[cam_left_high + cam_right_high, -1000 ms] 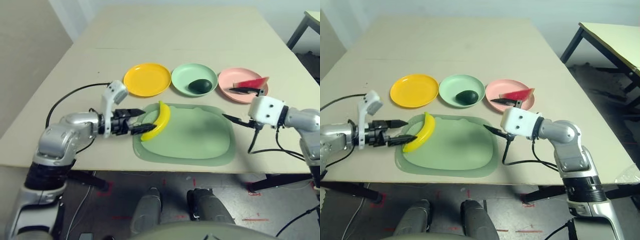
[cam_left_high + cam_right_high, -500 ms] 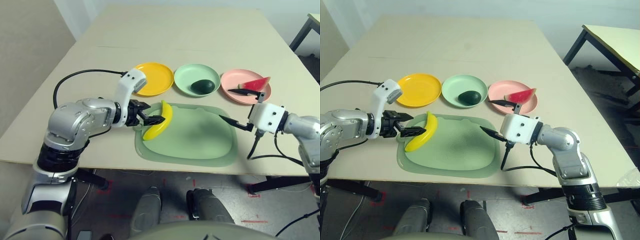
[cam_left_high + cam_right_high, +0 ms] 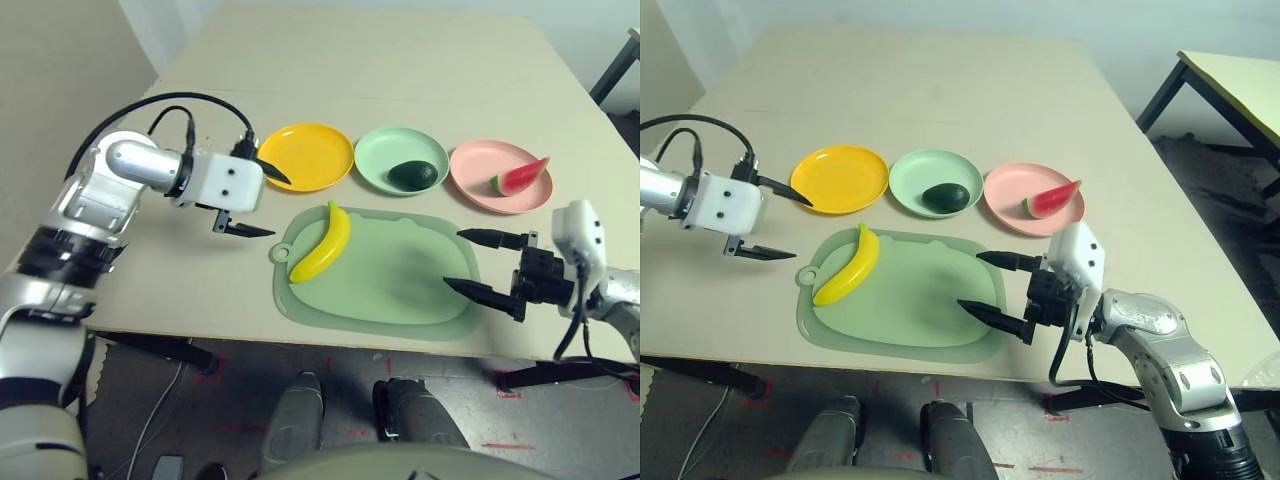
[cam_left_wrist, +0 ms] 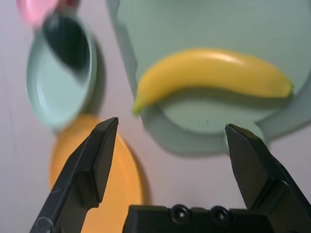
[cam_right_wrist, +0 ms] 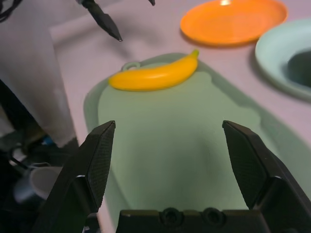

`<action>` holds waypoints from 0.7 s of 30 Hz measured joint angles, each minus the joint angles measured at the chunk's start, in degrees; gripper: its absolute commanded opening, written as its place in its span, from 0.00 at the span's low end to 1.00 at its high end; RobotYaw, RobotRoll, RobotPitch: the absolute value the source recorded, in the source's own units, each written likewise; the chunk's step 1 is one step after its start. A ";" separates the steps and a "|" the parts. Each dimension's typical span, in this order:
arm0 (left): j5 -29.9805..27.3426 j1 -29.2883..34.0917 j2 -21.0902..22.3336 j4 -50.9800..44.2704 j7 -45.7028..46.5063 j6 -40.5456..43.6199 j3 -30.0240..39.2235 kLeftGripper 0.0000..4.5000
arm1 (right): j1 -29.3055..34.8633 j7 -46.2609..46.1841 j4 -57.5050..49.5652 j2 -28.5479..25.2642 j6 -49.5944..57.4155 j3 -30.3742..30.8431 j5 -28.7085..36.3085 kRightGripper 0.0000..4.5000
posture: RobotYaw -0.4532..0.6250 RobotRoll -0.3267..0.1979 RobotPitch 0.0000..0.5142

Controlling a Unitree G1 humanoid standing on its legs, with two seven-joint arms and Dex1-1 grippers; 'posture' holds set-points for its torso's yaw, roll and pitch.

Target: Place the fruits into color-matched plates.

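Starting with the biggest thing on the table (image 3: 400,60), we see the green mat (image 3: 400,275) lying at the near edge, and the banana (image 3: 322,243) rests on its left part, apart from every plate. Its long axis runs from about 7 o'clock, near the mat's small loop, up to 1 o'clock, where the tip aims toward the gap between the yellow plate (image 3: 305,157) and the mint plate (image 3: 402,160). The yellow plate sits at 11 o'clock from the banana, close by and bare. The avocado (image 3: 415,174) already lies in the mint plate and the watermelon wedge (image 3: 522,177) in the pink plate (image 3: 485,175), so we judge the banana to be the last fruit left. Our left gripper (image 3: 250,200) hovers at 9 o'clock from the banana, fingers spread wide with nothing between them, just off the mat's left edge. Our right gripper (image 3: 478,263) hangs at 3 o'clock over the mat's right edge, also gaping and empty, farther off. We judge the left arm nearer, and a grasp across the fruit's middle, square to that slanted axis, suits best.
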 measured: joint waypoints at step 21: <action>5.55 -12.51 -13.57 24.08 -0.98 -36.71 -21.06 1.00 | 1.71 -3.09 -5.85 3.23 -1.34 3.89 -5.40 0.99 | 0.34 0.62 0.28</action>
